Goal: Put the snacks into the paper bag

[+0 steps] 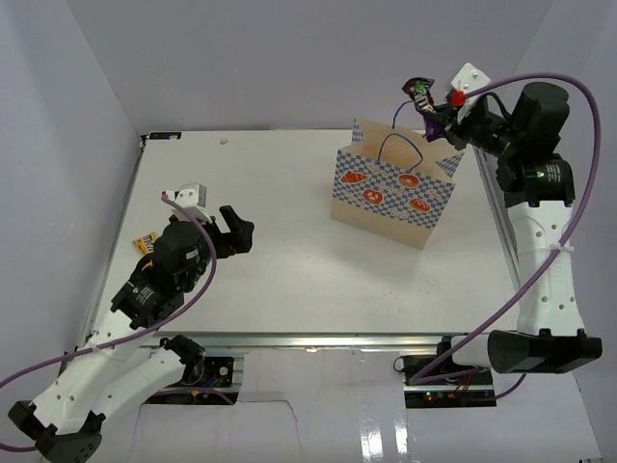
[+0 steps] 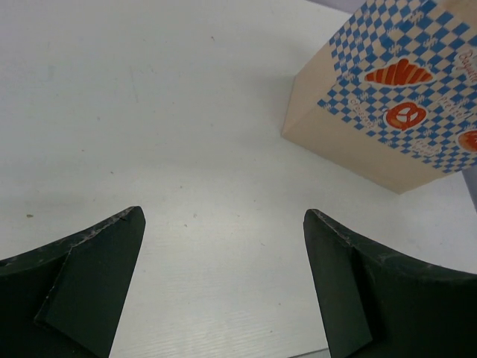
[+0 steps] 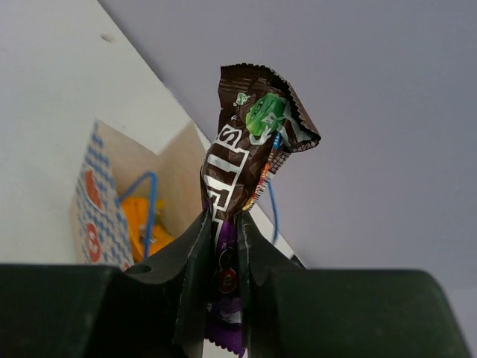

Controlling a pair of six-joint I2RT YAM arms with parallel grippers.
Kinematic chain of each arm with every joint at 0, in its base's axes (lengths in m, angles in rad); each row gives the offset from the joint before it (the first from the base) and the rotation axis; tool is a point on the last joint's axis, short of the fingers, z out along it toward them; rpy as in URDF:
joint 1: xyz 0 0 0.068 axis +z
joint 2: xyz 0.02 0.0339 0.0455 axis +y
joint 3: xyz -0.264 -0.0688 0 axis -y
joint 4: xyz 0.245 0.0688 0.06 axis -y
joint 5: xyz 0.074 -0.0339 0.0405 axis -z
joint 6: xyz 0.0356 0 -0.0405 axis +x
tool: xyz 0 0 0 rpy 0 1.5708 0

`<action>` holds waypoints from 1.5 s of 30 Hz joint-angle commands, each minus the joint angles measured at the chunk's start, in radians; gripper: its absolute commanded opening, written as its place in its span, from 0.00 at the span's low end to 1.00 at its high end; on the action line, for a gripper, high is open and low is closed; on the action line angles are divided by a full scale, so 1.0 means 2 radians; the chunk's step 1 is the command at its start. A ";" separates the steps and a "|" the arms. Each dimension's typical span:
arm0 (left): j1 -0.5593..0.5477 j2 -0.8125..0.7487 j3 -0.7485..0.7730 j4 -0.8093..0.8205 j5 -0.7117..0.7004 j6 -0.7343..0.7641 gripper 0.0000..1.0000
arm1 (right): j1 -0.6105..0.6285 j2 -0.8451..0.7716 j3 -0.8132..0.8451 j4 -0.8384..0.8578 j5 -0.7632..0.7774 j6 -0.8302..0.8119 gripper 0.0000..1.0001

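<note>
The paper bag (image 1: 390,198) stands upright at the table's far right, with a checkered band and blue cord handles; it also shows in the left wrist view (image 2: 387,97) and the right wrist view (image 3: 100,201). My right gripper (image 1: 434,111) is shut on the brown and purple candy packet (image 3: 246,149), held above the bag's far rim. An orange packet (image 3: 141,224) lies inside the bag. My left gripper (image 1: 231,224) is open and empty over bare table, well left of the bag. A small yellow packet (image 1: 147,242) lies by the left arm, partly hidden by it.
White walls enclose the table on the left, back and right. The table's left edge (image 1: 120,231) runs close beside the left arm. A metal rail (image 1: 318,340) runs along the near edge.
</note>
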 commanded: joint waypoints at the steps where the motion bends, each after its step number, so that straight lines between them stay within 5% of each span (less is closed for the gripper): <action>1: -0.001 0.011 0.007 0.006 0.035 0.013 0.98 | -0.056 -0.003 0.004 -0.022 -0.020 -0.018 0.09; 16: -0.001 0.013 0.025 -0.054 0.023 -0.029 0.98 | -0.073 0.075 -0.033 -0.106 -0.047 -0.121 0.25; 20: -0.001 0.027 0.033 -0.056 0.009 -0.034 0.98 | -0.067 0.093 -0.024 -0.113 -0.043 -0.124 0.50; 26: 0.012 0.099 0.069 -0.050 0.006 -0.019 0.98 | -0.069 0.091 -0.001 -0.129 -0.034 -0.102 0.68; 29: 0.086 0.145 0.084 -0.052 0.054 -0.004 0.98 | -0.084 0.072 0.003 -0.129 -0.047 -0.067 0.75; 33: 0.287 0.168 0.057 -0.023 0.184 -0.005 0.98 | -0.115 0.024 -0.036 -0.128 -0.087 -0.036 0.79; 35: 0.367 0.191 0.049 -0.012 0.184 -0.010 0.98 | -0.123 0.004 -0.084 -0.128 -0.100 -0.036 0.80; 45: 0.426 0.364 0.085 -0.011 -0.023 -0.043 0.98 | -0.177 -0.076 -0.234 -0.127 -0.128 -0.057 0.82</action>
